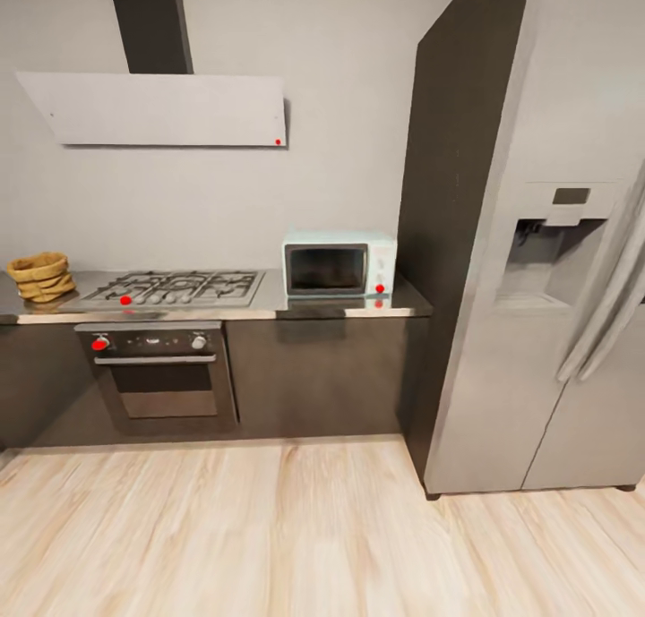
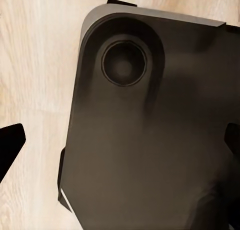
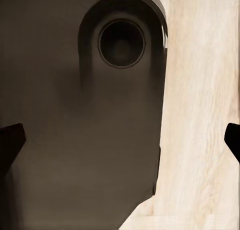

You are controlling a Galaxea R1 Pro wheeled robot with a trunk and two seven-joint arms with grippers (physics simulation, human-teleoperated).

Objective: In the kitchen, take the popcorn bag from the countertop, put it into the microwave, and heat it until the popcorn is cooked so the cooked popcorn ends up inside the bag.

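I see the tan, rolled-rim popcorn bag [image 1: 41,277] far left on the glossy grey countertop [image 1: 340,310], well apart from the boxy pale-blue microwave [image 1: 339,264]. My left gripper [image 2: 120,140] and right gripper [image 3: 120,140] both hang spread wide, holding nothing.

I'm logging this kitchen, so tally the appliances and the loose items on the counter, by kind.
Microwave: 1
Gas hob: 1
Built-in oven: 1
Fridge: 1
Range hood: 1
Popcorn bag: 1
Total: 6
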